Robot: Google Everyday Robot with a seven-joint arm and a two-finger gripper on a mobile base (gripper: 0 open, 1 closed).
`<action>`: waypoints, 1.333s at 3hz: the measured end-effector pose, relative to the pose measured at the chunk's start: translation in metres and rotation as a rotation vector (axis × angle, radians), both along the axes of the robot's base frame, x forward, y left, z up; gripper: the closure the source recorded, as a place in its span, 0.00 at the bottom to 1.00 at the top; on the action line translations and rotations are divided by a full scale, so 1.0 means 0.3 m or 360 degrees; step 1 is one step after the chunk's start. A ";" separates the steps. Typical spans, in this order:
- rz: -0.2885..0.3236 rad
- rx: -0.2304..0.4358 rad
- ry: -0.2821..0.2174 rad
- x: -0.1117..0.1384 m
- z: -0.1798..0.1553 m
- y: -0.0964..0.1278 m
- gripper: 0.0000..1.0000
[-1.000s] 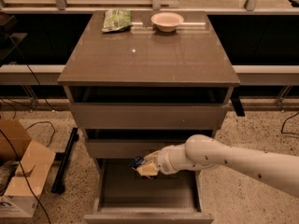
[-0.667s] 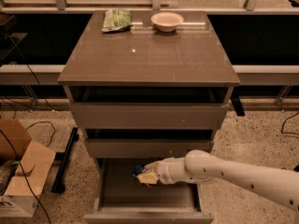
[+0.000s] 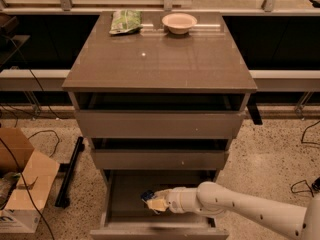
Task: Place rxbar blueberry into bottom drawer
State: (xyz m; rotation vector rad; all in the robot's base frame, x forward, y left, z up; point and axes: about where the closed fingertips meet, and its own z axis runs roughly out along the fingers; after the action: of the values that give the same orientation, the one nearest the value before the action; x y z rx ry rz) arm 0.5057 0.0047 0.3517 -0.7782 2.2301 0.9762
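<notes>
nearest to us, the bottom drawer point(image 3: 126, 200) stands pulled out toward the near side, its floor bare on the left. and down it goes: the gripper point(image 3: 154, 203) has sunk over the last second from the level of the drawer's opening to well inside the box, low over the floor and a touch left of middle. it's clamped on the bar point(image 3: 147, 195), whose dark blue end pokes out at the left of the tips, so the bar is inside the drawer's walls but not yet let go. the arm point(image 3: 240, 211) reaches in from the near right, over the drawer's right side.

that descent says the carry is all but done. what's left, by my reading, is the release, then a clean pull-out without snagging the bar or the drawer above.

further back, the middle drawer point(image 3: 160, 159) and top drawer point(image 3: 160, 124) sit slightly open. on the cabinet top point(image 3: 160, 64), at the far edge, the green bag point(image 3: 125, 21) on the left and a bowl point(image 3: 179, 22) beside it haven't budged.
</notes>
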 end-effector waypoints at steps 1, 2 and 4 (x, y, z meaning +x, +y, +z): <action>0.0001 0.0000 0.0001 -0.002 0.000 0.001 1.00; -0.0018 -0.0065 -0.0031 0.021 -0.037 0.011 1.00; -0.0107 -0.0312 -0.0045 0.135 -0.300 0.024 0.87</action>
State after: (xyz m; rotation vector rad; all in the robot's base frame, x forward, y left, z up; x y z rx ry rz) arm 0.5463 0.0119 0.2618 -0.7908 2.3360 0.7184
